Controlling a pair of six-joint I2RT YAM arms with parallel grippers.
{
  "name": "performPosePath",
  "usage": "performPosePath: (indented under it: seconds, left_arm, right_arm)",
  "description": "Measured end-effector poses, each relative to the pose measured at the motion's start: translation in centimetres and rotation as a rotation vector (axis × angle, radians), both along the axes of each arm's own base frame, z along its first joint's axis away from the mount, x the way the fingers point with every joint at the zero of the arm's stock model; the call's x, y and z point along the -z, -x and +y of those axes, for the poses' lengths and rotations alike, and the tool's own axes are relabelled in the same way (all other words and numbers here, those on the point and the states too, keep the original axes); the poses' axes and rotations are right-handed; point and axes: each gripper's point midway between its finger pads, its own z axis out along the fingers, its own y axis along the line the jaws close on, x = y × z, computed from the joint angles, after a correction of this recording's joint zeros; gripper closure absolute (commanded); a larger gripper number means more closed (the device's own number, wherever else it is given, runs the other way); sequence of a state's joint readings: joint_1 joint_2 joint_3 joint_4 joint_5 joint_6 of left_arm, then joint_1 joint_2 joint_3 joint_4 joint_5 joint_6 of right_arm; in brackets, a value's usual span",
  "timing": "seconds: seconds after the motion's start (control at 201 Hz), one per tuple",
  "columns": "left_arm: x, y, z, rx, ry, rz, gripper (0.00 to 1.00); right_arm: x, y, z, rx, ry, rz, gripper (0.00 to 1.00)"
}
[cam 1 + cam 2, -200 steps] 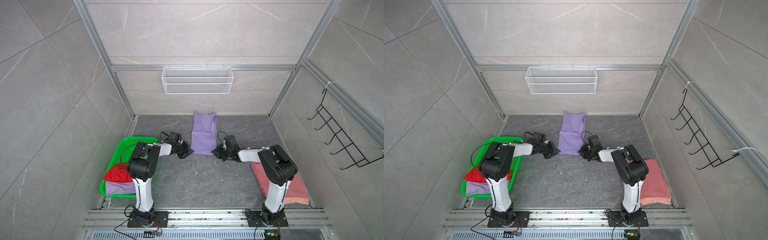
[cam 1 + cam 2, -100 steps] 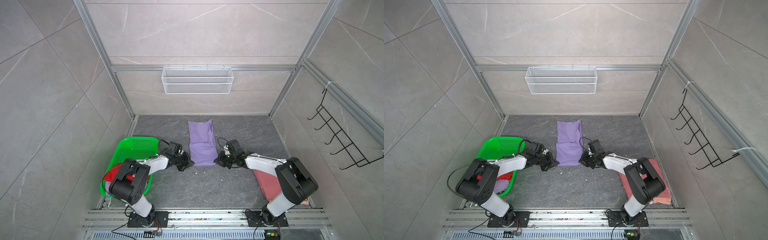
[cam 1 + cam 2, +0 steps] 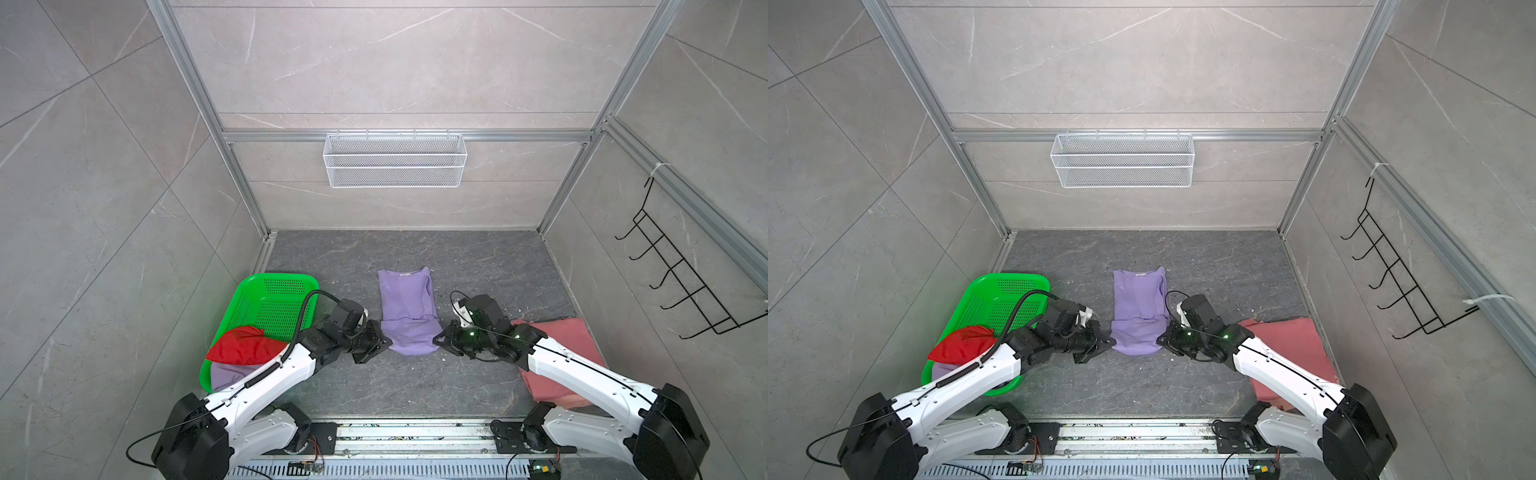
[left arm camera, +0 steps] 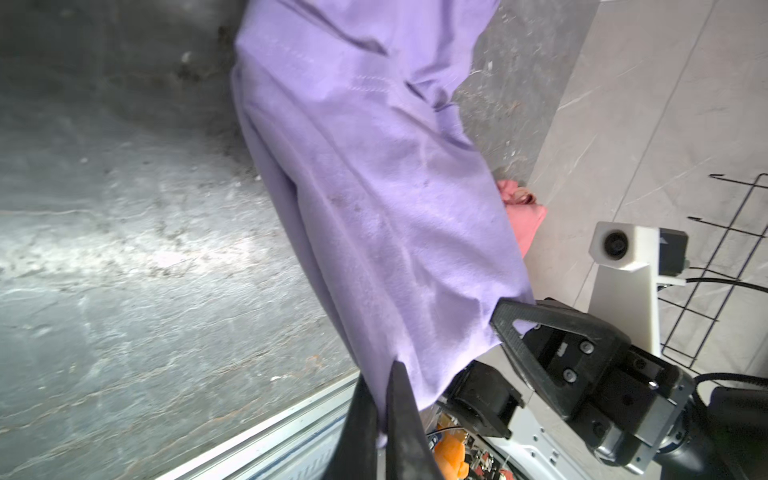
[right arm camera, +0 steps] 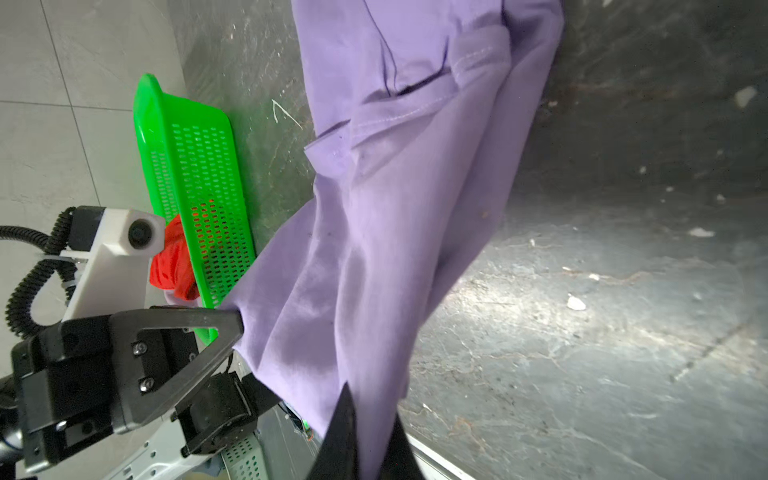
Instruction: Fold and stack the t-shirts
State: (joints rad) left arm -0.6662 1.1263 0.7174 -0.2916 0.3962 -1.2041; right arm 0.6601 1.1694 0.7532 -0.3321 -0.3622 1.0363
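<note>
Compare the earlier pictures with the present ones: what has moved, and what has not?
The left gripper and right gripper, jaws shut on the near corners of the lavender t-shirt, dragged it toward the front of the cell; both now reach in low instead of from above. The green basket, its red t-shirt and the salmon-pink t-shirt stayed put.

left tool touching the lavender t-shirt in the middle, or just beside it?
Touching. In the left wrist view the left tool is shut on a corner of the lavender t-shirt, with cloth pinched between its fingers.
</note>
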Motion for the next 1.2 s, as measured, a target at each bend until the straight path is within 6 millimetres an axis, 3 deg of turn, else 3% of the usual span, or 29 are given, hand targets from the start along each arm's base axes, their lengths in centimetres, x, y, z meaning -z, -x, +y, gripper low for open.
performPosePath:
  seconds: [0.12, 0.289, 0.523, 0.747, 0.867, 0.966, 1.195]
  left_arm:
    - [-1.7, -2.8, -1.0, -0.008, 0.011, -0.037, 1.00]
    - [-1.9, -8.4, -1.1, -0.063, 0.033, -0.049, 1.00]
    - [-1.4, -17.9, -1.3, -0.102, 0.091, -0.039, 1.00]
    - [2.2, -26.0, -0.7, -0.144, 0.130, 0.000, 1.00]
    - [4.4, -29.7, -1.2, -0.142, 0.157, 0.013, 1.00]
    - [5.0, -32.1, -2.2, -0.117, 0.191, -0.002, 1.00]
    - [3.8, -33.1, -3.1, -0.076, 0.243, -0.049, 1.00]
  right_arm:
    - [-1.8, -2.4, 1.1, 0.035, 0.005, -0.025, 0.89]
    - [-2.8, -7.0, 1.8, 0.125, 0.002, -0.041, 0.89]
    - [-0.8, -16.0, 1.1, 0.274, 0.003, -0.007, 0.88]
    - [2.2, -24.5, 0.7, 0.361, -0.016, 0.017, 0.88]
    - [4.6, -26.5, 0.1, 0.400, -0.008, 0.048, 0.89]
    - [5.6, -27.6, -0.1, 0.420, -0.010, 0.062, 0.90]
    - [4.4, -29.2, 0.1, 0.416, -0.034, 0.030, 0.90]
